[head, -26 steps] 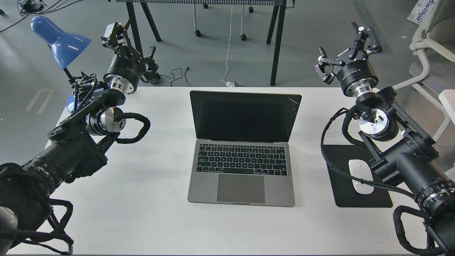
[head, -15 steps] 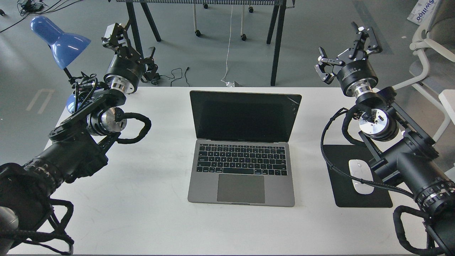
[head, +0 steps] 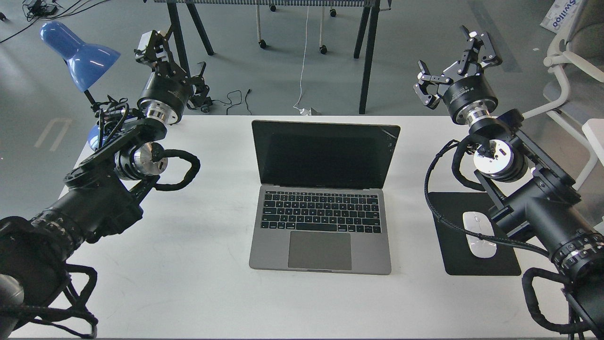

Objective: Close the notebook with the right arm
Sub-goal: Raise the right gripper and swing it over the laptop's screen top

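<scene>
The notebook (head: 323, 198) is a space-grey laptop standing open in the middle of the white table (head: 203, 264), its black screen upright and facing me, keyboard and trackpad towards me. My right gripper (head: 453, 59) is open and empty, held high past the table's far right edge, well to the right of the screen's top corner and apart from it. My left gripper (head: 172, 56) is raised past the far left edge, with a white block on one finger; its fingers stand apart and hold nothing.
A black mouse pad (head: 457, 250) with a white mouse (head: 479, 233) lies right of the notebook, under my right arm. A blue desk lamp (head: 78, 54) stands at the far left. A white chair (head: 573, 71) is at the far right, table legs behind.
</scene>
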You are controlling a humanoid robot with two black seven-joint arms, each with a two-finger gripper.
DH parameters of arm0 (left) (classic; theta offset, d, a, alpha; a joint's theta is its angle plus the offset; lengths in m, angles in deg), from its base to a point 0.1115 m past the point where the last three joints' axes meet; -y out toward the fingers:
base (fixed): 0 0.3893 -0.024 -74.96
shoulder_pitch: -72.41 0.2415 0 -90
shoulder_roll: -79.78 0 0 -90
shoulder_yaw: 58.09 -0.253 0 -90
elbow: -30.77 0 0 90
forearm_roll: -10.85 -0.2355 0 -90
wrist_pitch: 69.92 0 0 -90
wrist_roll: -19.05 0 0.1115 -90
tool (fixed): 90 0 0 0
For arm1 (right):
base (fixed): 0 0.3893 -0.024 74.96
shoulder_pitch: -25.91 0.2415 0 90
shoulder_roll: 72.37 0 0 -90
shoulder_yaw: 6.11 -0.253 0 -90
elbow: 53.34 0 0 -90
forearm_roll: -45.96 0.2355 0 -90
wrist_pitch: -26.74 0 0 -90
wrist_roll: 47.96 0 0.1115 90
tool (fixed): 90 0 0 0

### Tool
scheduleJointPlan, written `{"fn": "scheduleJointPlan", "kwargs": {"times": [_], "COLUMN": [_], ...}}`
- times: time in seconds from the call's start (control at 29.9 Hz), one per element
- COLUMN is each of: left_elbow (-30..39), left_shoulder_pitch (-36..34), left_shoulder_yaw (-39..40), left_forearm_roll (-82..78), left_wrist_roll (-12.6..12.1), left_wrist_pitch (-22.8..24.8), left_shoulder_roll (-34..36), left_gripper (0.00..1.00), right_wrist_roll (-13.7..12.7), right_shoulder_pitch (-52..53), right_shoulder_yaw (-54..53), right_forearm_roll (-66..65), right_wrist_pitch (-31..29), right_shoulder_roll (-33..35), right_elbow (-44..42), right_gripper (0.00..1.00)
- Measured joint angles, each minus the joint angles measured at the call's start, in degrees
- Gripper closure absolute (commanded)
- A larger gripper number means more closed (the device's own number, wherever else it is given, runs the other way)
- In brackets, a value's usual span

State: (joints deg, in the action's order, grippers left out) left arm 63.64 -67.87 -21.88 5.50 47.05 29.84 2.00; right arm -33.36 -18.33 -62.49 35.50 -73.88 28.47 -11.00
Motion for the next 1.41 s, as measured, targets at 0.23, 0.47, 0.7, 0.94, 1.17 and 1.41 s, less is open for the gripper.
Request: {"fn": "scheduleJointPlan", "kwargs": {"times": [0.23, 0.47, 0.7, 0.94, 1.17, 1.41], "left_elbow": [0.00, 0.00, 0.00, 0.00, 0.00, 0.00], "left_shoulder_pitch": [0.00, 0.00, 0.00, 0.00, 0.00, 0.00], "left_shoulder_yaw": [0.00, 0.00, 0.00, 0.00, 0.00, 0.00], "left_forearm_roll": [0.01, 0.03, 0.03, 0.03, 0.02, 0.05], "left_wrist_roll": [0.00, 0.00, 0.00, 0.00, 0.00, 0.00], "left_wrist_pitch": [0.00, 0.00, 0.01, 0.01, 0.01, -0.01], "left_shoulder_roll": [0.00, 0.00, 0.00, 0.00, 0.00, 0.00], "left_gripper": [0.00, 0.00, 0.00, 0.00, 0.00, 0.00], "right_wrist_roll": [-0.36, -2.06, -3.14, -3.17, -3.07, -2.92], "right_shoulder_pitch": [9.15, 17.64, 21.24, 21.28, 21.09, 21.08], "right_shoulder_yaw": [16.37, 33.65, 45.81, 50.73, 53.38, 53.66], "right_forearm_roll": [-0.14, -0.18, -0.11, -0.10, -0.35, -0.48], "right_wrist_pitch": [5.31, 7.90, 6.68, 2.78, -2.33, -6.36], "right_shoulder_roll": [0.14, -0.50, -0.41, -0.28, -0.21, -0.04], "right_elbow": [-4.84, -11.82, -12.56, -12.25, -12.13, -12.04], "right_gripper": [0.00, 0.00, 0.00, 0.00, 0.00, 0.00]}}
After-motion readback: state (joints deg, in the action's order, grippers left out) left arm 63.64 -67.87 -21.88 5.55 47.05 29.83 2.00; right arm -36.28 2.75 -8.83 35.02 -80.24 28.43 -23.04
